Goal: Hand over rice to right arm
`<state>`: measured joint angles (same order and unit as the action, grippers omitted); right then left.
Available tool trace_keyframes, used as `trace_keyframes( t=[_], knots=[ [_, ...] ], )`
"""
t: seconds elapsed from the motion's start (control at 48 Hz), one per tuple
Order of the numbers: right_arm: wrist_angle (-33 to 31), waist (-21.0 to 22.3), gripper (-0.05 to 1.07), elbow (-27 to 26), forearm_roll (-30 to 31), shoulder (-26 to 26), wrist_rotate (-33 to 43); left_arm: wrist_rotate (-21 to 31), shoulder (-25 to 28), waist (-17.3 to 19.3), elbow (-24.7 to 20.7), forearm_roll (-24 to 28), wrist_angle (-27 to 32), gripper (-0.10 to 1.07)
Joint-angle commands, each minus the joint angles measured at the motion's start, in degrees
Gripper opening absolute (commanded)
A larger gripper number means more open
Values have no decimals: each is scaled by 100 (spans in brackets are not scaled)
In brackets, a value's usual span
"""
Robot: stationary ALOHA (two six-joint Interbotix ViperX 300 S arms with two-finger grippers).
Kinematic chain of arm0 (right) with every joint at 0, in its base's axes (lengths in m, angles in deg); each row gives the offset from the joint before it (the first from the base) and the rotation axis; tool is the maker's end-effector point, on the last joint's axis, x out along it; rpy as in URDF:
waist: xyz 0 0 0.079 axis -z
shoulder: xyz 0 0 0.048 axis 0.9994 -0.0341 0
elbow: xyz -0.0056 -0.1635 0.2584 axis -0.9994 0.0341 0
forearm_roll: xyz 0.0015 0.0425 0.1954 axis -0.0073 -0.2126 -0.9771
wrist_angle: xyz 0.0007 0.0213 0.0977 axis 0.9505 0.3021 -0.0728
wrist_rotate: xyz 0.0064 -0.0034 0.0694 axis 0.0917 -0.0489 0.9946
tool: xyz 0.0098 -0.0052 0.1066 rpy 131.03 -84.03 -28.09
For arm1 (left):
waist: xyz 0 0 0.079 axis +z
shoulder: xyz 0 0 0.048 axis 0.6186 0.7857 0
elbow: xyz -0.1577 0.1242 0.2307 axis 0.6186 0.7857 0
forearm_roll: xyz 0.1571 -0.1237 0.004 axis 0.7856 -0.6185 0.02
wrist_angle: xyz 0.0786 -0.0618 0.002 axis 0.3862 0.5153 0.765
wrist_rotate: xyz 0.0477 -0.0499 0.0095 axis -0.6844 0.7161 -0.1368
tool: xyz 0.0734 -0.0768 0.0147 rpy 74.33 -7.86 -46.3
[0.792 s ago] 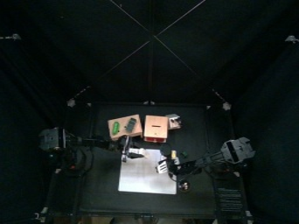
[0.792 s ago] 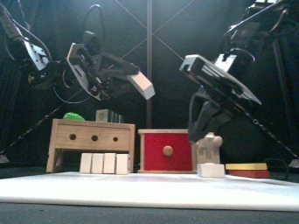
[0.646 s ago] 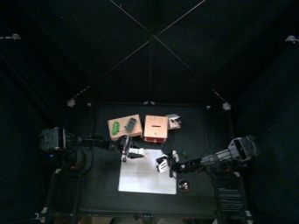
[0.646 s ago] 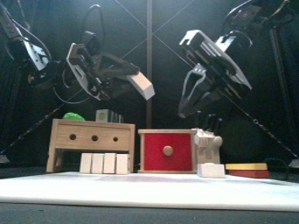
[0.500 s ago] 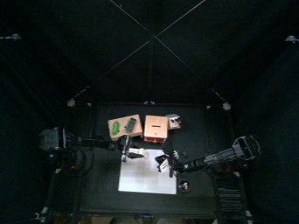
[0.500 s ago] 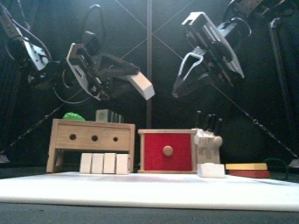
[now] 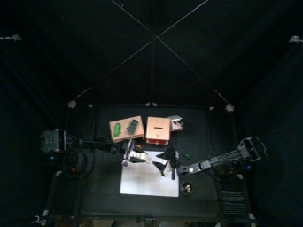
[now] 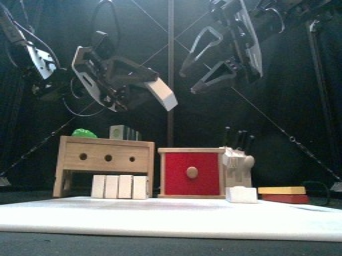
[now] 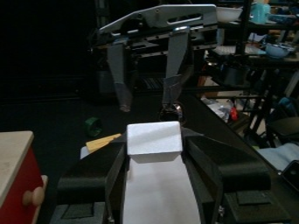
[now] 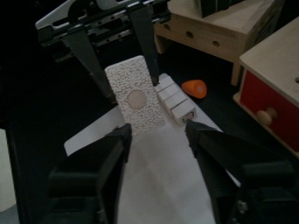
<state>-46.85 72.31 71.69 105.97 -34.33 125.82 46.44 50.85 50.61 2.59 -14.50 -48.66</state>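
Observation:
My left gripper (image 8: 139, 88) is shut on the rice, a small white packet (image 8: 162, 94), and holds it high above the table. In the left wrist view the packet (image 9: 153, 138) sits between my left jaws. The right arm's gripper (image 8: 214, 70) is open and hangs just to the right of the packet, a little higher, not touching it. In the right wrist view the speckled packet (image 10: 135, 94) faces my open right gripper (image 10: 158, 144). In the top view both grippers meet over the white mat (image 7: 144, 184): left gripper (image 7: 138, 158), right gripper (image 7: 169, 165).
On the table stand a wooden box with holes (image 8: 103, 165), a red box (image 8: 190, 172), a row of white blocks (image 8: 118, 186), a wooden knife block (image 8: 239, 167) and a flat yellow-red thing (image 8: 282, 192). A green thing (image 8: 84, 133) lies on the wooden box.
The right gripper has risen from near the knife block and swung left toward the packet. The left arm has held still with the rice.

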Motion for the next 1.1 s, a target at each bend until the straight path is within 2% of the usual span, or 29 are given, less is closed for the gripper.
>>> trace_keyframes(
  t=[0.0, 0.146, 0.333, 0.583, 0.646, 0.812, 0.917, 1.083],
  knots=[
    [246, 9, 103, -132, 158, -9, -9, 0, -105, -18, -158, 9, -53, 67],
    [765, 132, 103, -325, 272, -308, -35, 9, -105, -114, -220, 0, -62, 69],
    [756, 369, 103, -387, 439, -387, -35, 9, -105, -246, -299, 35, -70, 69],
    [782, 360, 101, -527, 677, -650, -35, 9, -62, -237, -325, -44, -62, 69],
    [782, 369, 97, -554, 694, -650, -44, 9, -62, -220, -325, -44, -62, 69],
    [782, 378, 69, -615, 729, -650, -35, 9, -53, -202, -299, -44, -35, 69],
    [782, 378, 56, -642, 703, -650, -35, 9, -53, -202, -299, -53, -35, 69],
    [782, 378, 53, -633, 642, -650, -35, 9, -62, -202, -290, -185, -26, 70]
  ],
)
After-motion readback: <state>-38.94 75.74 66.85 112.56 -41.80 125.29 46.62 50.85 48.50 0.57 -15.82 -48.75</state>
